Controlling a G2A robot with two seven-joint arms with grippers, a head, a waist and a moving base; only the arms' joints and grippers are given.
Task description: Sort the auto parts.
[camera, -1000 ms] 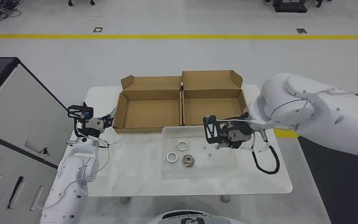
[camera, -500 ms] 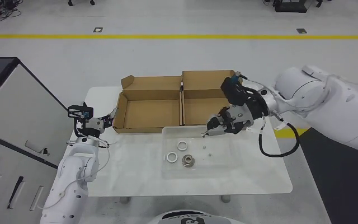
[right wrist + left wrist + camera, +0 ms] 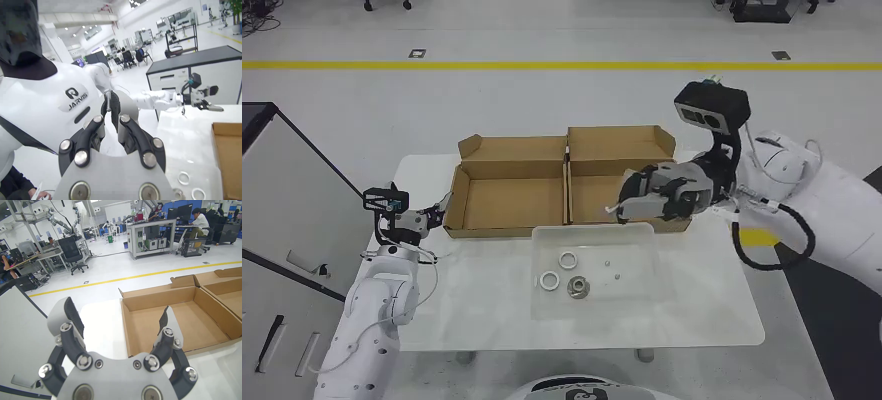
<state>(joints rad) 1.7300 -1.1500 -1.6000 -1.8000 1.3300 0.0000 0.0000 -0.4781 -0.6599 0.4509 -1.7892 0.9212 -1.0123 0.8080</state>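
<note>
Two cardboard boxes (image 3: pixel 512 200) on white table (image 3: pixel 482 300) | yellow floor line (image 3: pixel 542 65) | left claw (image 3: pixel 117 311) apart | right claw (image 3: pixel 110 98) clamped on bolt (image 3: pixel 108 101)

Lower part of bolt (image 3: pixel 108 101) was hidden btw. pads (image 3: pixel 115 106) of right gripper (image 3: pixel 110 103); in top view bolt was too small to make out. Two specks (image 3: pixel 609 265) in tray (image 3: pixel 642 232) were too small to ID. Right gripper covered approx. half of right box (image 3: pixel 592 195) floor. In right wrist view, metal part (image 3: pixel 177 194) & white ring (image 3: pixel 198 195) were cut off at view's edge.
</note>
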